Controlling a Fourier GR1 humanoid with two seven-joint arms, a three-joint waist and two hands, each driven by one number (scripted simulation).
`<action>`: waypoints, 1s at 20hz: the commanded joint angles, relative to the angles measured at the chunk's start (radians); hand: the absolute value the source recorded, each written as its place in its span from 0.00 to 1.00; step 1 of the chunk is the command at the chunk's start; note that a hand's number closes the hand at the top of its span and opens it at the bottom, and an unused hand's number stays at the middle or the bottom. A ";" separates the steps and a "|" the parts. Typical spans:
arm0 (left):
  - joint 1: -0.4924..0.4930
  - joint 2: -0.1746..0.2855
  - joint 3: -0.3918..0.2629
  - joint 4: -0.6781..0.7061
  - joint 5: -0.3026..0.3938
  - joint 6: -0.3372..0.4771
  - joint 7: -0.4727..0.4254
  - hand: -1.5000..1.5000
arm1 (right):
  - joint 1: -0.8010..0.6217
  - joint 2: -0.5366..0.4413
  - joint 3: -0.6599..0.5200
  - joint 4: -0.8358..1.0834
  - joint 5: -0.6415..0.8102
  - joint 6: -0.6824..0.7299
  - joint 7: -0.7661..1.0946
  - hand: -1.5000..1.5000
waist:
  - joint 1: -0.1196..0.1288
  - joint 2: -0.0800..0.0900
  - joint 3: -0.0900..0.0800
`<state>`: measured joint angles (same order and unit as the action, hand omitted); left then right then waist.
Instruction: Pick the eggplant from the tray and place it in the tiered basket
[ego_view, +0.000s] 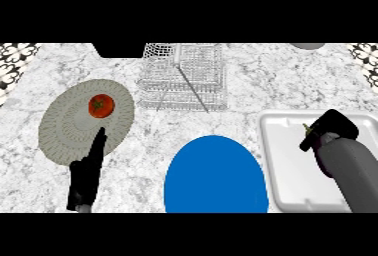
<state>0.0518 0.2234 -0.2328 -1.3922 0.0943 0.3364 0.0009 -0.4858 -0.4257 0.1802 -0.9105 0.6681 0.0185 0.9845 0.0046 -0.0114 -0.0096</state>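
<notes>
Head view. The right hand (338, 125) is curled round the eggplant (311, 140), whose green stem shows just to the left of the fingers. Hand and eggplant are above the far part of the white tray (295, 170). The wire tiered basket (181, 75) stands well ahead and to the left of this hand, and a blue plate (214, 175) lies to its near left. The left hand (87, 170) rests open with straight fingers up; its fingertips overlap the edge of a grey plate (66, 125), and a tomato (101, 105) lies on that plate just ahead of the fingertips.
</notes>
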 joint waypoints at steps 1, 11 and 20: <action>0.017 0.006 -0.020 -0.001 -0.001 -0.025 0.000 0.50 | -0.051 0.070 0.147 -0.102 0.024 0.071 -0.234 1.00 | 0.045 0.009 0.011; 0.004 0.012 0.026 0.005 0.010 -0.009 0.040 0.50 | -0.059 0.068 0.109 -0.533 -0.147 0.124 -0.497 1.00 | -0.026 0.002 0.010; 0.022 0.002 0.015 -0.014 -0.011 -0.012 0.022 0.50 | -0.104 -0.074 -0.081 -0.967 -0.253 0.229 -0.376 1.00 | -0.022 0.005 0.010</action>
<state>0.0857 0.2362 -0.2032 -1.4040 0.1024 0.3147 -0.0112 -0.5977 -0.4324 0.1541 -1.7204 0.4418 0.1934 0.5937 -0.0220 -0.0135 0.0029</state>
